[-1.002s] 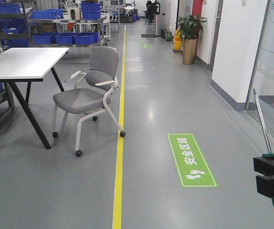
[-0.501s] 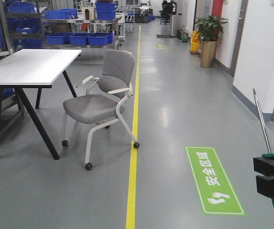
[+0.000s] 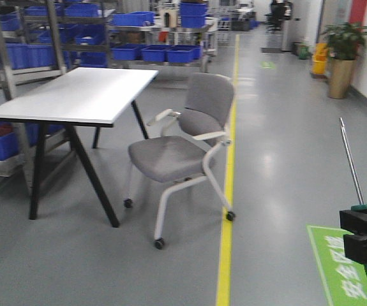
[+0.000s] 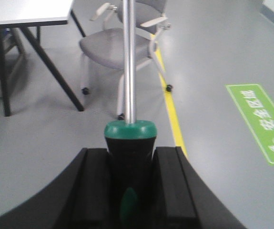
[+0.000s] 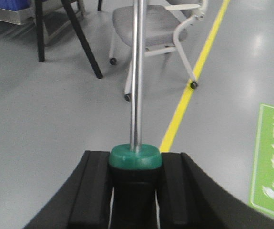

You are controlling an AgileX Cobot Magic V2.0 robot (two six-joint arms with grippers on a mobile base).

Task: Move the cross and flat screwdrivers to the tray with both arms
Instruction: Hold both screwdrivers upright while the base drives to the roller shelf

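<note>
The left gripper (image 4: 129, 171) is closed tight on the black handle of the first screwdriver (image 4: 129, 130). Both fingers press its sides below the green collar, and the steel shaft points out toward a grey chair (image 4: 113, 40). The right gripper (image 5: 136, 179) clamps the second screwdriver (image 5: 136, 157) the same way, with its shaft reaching out beside a yellow floor line (image 5: 194, 81). In the front view a white table (image 3: 81, 92) stands left, the chair centre, and a green floor sign (image 3: 343, 268) right.
</note>
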